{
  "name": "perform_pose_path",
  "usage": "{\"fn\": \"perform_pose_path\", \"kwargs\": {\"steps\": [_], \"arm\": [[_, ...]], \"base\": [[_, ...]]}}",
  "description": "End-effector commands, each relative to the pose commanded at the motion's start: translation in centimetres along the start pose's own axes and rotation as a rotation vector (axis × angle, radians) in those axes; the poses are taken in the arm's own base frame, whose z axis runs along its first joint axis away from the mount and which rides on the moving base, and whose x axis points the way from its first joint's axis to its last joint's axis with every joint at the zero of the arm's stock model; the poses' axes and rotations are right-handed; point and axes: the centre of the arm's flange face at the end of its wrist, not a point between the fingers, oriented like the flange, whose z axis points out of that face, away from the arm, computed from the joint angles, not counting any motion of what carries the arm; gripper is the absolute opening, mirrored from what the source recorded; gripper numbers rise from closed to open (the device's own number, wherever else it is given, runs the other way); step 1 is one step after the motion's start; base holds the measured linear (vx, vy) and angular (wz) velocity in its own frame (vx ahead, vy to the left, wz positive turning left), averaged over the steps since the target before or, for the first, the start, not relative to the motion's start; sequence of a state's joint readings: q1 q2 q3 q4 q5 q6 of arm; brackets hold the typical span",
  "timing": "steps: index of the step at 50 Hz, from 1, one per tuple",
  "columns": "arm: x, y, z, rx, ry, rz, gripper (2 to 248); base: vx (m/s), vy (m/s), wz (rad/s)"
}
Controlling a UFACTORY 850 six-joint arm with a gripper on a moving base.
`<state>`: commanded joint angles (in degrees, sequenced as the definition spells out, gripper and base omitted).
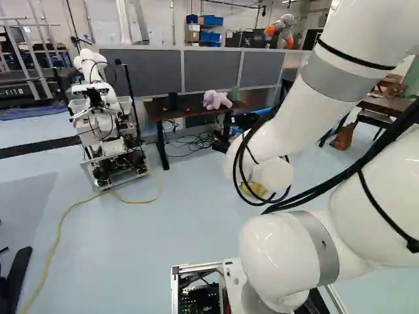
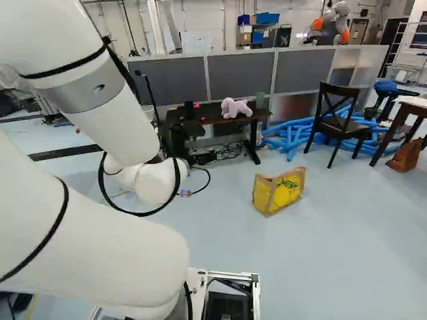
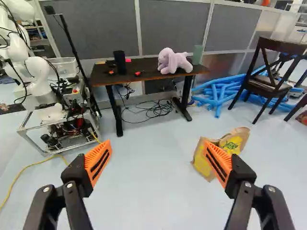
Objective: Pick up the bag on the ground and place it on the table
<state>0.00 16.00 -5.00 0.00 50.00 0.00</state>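
Black, two-fingered and orange-padded, the tool point(image 3: 157, 147) stands wide open in the wrist view; partly behind one finger, the yellow-and-brown bag point(image 3: 236, 143) sits on the pale blue floor point(image 3: 153, 201). Farther off, a lilac plush animal point(image 3: 175, 61) lies on the dark wooden table point(image 3: 103, 77). The right base view shows the bag upright, right of the white jointed arm point(image 2: 113, 247). In the left base view, the yellow patch behind the arm is probably the bag.

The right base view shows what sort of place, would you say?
Probably a robotics lab: another robot on a wheeled frame, grey partition panels, and a desk with a plush toy.
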Motion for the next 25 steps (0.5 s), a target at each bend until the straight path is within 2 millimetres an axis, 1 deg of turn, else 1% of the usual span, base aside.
{"fn": "perform_pose_path", "kwargs": {"steps": [25], "arm": [[0.00,0.00,0.00,0.000,0.000,0.000,247]], "base": [[0.115,-0.083,-0.173]]}}
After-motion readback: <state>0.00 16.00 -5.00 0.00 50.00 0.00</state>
